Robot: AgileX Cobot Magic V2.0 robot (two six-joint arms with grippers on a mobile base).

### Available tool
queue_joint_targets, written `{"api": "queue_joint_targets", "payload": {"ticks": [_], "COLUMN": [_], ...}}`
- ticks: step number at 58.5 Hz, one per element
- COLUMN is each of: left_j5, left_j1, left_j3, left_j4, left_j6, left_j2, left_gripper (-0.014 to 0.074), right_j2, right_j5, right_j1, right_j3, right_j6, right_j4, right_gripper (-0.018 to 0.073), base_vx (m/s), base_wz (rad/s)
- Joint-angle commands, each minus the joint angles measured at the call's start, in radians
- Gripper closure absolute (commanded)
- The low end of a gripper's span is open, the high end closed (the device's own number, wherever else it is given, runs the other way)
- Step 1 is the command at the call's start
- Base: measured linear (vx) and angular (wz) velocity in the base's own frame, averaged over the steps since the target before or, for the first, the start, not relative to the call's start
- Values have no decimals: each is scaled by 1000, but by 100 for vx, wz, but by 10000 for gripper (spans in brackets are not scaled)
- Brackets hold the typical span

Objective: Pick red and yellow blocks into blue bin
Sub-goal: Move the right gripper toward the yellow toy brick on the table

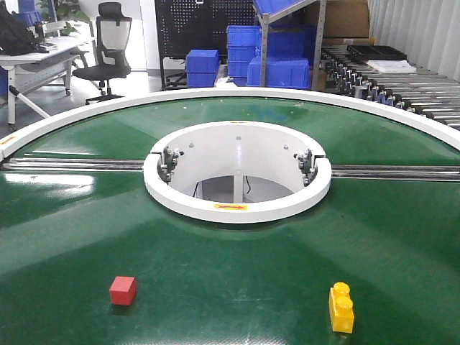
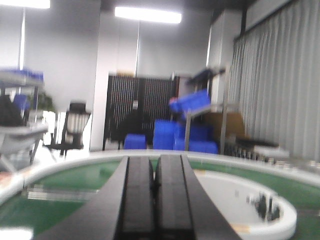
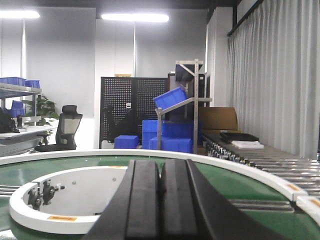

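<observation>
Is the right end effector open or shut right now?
Shut. The right end effector shows its two black fingers pressed together, with nothing between them.

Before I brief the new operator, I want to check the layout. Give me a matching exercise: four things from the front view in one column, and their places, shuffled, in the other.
Things:
1. red cube
2. yellow brick
3. white ring
4. office chair

Places:
A. middle of the green surface
B. far background, upper left
C. near foreground, right side
D. near foreground, left side

Pairs: 1-D, 2-C, 3-A, 4-B
</observation>
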Motion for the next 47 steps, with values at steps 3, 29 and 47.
{"api": "queue_joint_targets", "payload": {"ticks": [3,29,47], "left_j5": [49,500,503], "left_j1": [-1,-1,-1], "left_j3": [-193,-330,-265], "left_j4": [-9,1,-1], "left_j6": [-9,-6,-8], "left_j2": [74,420,492], "left_gripper": [559,559,559], "right_j2": [112,498,675], "right_j5": [121,559,622], "right_j1": [-5,-5,-5], "right_j3": [-185,-343,-343], "right_j6": [-63,-71,-79], "right_j4": [-14,91,67], "right_gripper": [569,569,514], "base_vx": [0,0,0], "base_wz": [0,0,0]}}
